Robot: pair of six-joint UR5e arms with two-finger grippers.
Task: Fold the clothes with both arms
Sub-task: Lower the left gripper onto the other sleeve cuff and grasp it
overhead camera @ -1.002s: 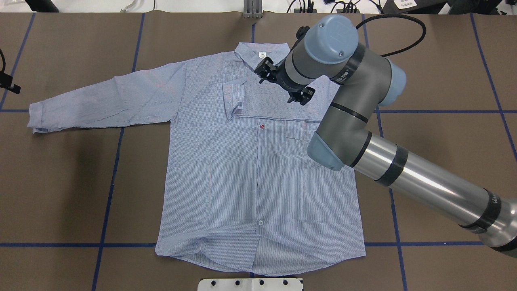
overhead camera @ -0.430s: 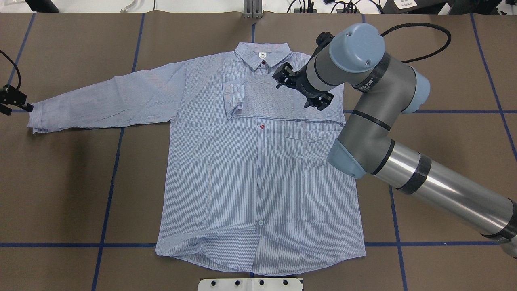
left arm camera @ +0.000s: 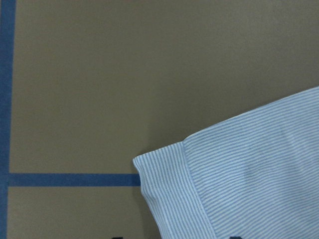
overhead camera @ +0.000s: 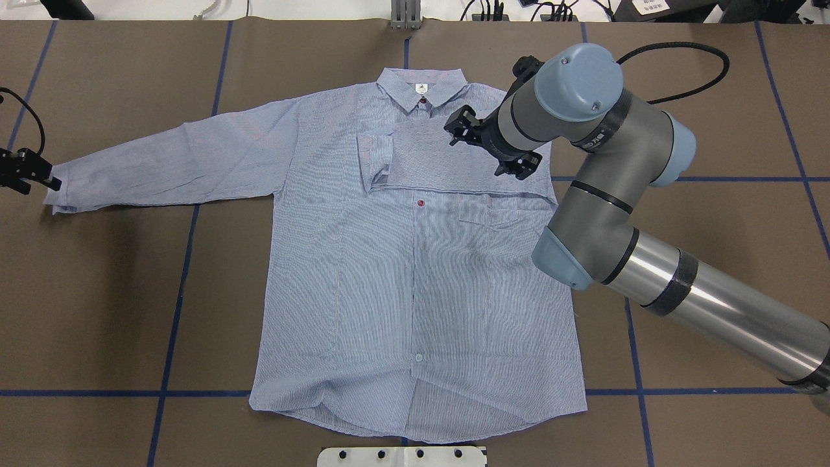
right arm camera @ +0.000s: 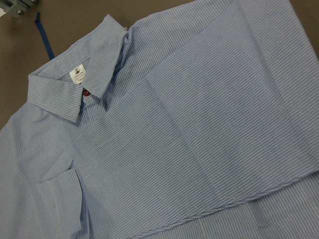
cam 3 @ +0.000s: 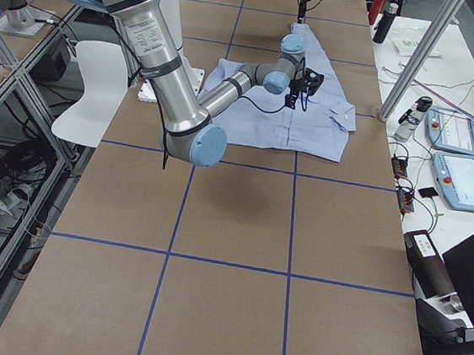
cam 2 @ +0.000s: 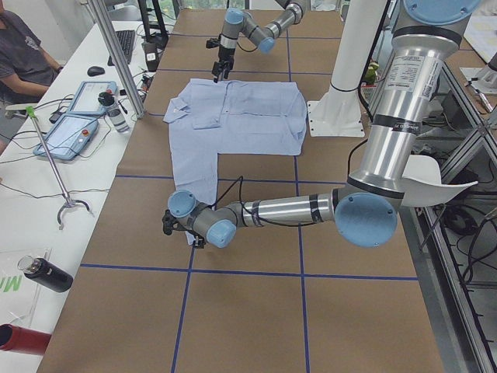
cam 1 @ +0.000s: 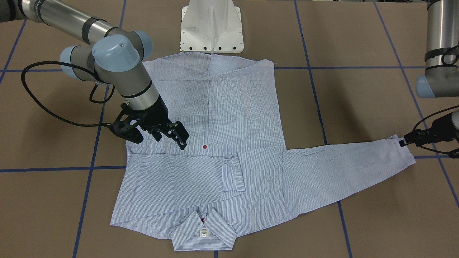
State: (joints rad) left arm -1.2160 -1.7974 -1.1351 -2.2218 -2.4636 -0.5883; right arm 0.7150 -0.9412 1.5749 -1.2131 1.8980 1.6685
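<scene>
Overhead: the shirt [overhead camera: 415, 272] lies flat on the tabletop [overhead camera: 97, 292], one sleeve folded across its chest. The right gripper [overhead camera: 491, 144] hovers at 1 o'clock, fingers spread, empty. Front view: the left gripper [cam 1: 412, 140] sits at the outstretched cuff [cam 1: 403, 150]; can't tell its grip.

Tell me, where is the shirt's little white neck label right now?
In the overhead view the neck label sits inside the collar at the shirt's far, top edge, just left of the right gripper.

The right arm [overhead camera: 583, 194] covers the shirt's [overhead camera: 415, 292] right shoulder and part of the folded sleeve (overhead view). The left gripper [overhead camera: 26, 172] sits at the frame's edge — its jaws too small to read.
</scene>
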